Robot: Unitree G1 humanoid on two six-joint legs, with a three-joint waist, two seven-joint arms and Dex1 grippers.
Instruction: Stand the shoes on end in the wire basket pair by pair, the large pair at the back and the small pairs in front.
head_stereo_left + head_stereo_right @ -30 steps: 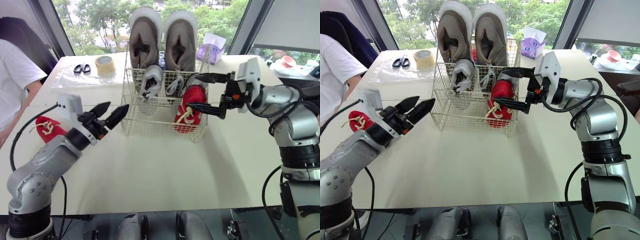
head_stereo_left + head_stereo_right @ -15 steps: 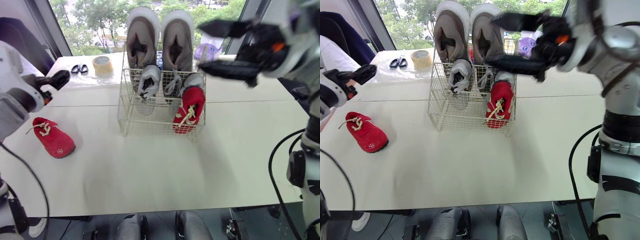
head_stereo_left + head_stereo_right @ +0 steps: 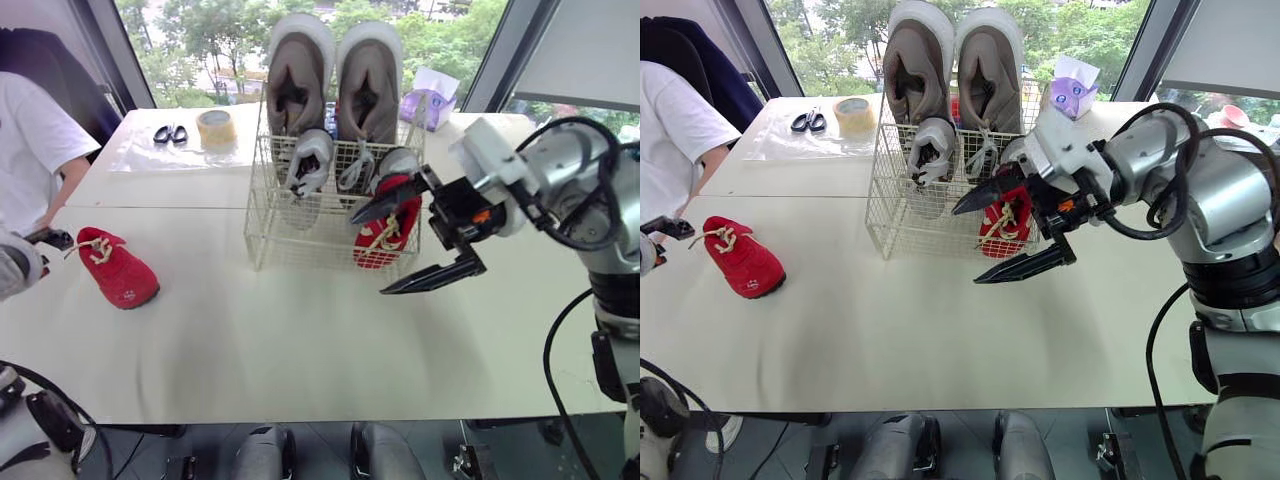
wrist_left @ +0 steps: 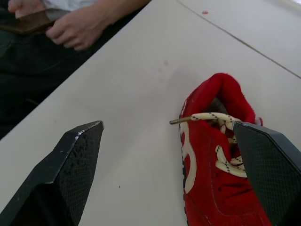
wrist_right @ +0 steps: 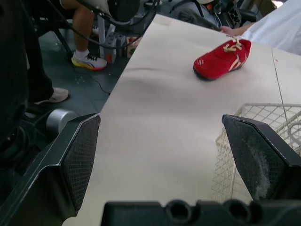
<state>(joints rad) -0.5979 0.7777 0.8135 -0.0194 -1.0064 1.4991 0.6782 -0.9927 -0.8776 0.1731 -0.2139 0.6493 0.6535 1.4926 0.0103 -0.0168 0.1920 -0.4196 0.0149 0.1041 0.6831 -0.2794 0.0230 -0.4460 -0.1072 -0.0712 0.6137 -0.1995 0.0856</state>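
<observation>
We see left end effector (image 4: 167,126) swung out to the loose red shoe (image 3: 120,282), open to grab; right end effector (image 3: 370,254) open.

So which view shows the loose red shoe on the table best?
The left wrist view: the red shoe is close up, laces and collar plain, though its toe is cut off. Both eye views show it whole, on its sole, left on the table. The right wrist view shows it whole but far off.
</observation>
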